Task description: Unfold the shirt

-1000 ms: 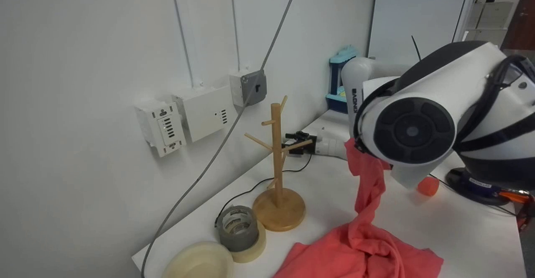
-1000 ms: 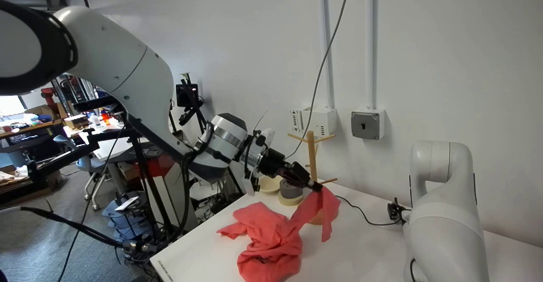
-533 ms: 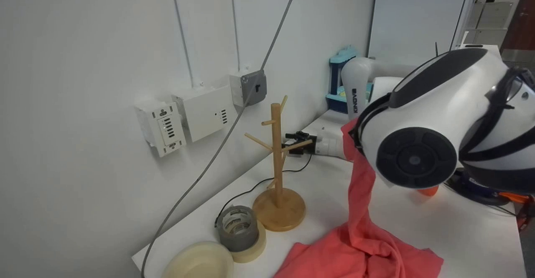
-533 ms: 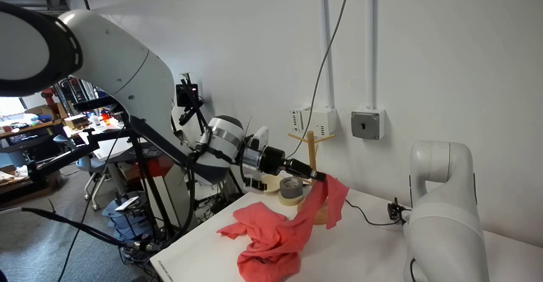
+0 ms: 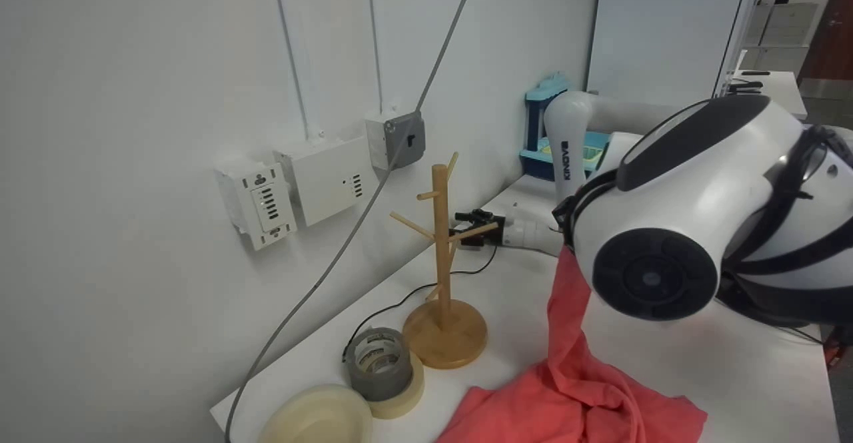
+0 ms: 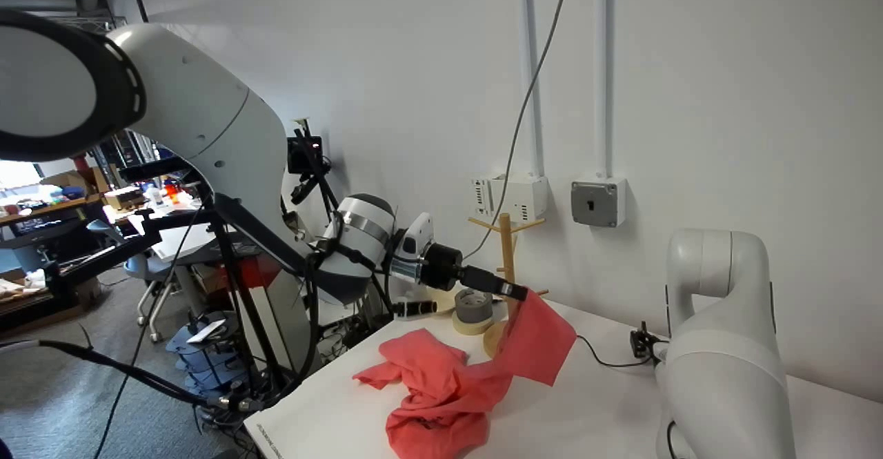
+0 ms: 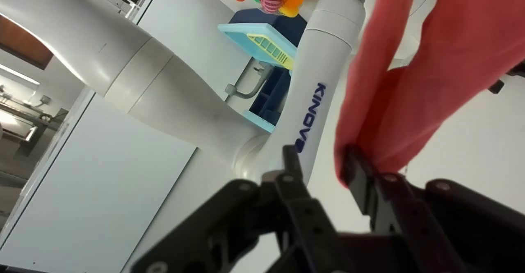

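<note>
The wrinkled coral-red cloth shirt lay bunched on the white table, one end raised at the black two-fingered gripper, whose jaws stood apart, cloth touching one side only. Spreading that end outward before withdrawing seemed wise. Only the wrist view revealed the gap.

Shirt on table, one end up at gripper

In an exterior view, the stand is behind and left of the shirt. Just beside its base, the upper tape roll sits on the lower tape roll; the bowl lies left of both. In an exterior view, the second arm is right of the shirt, well apart. In the wrist view, the shirt lies against the right-hand finger.
</note>
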You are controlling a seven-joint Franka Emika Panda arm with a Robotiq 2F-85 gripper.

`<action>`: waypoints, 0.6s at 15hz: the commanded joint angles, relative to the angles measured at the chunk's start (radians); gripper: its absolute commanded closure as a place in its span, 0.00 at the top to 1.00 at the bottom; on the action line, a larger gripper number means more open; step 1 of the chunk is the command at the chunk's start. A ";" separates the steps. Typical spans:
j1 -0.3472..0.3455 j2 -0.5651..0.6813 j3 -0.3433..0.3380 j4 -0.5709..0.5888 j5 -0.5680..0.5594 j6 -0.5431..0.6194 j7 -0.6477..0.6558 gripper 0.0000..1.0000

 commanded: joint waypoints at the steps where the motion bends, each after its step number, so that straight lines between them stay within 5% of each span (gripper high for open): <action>1: -0.037 0.009 0.036 0.006 0.028 -0.006 0.036 0.66; 5: -0.049 0.014 0.048 0.005 0.075 0.016 0.026 0.97; 9: -0.047 0.017 0.049 0.005 0.101 -0.001 0.014 1.00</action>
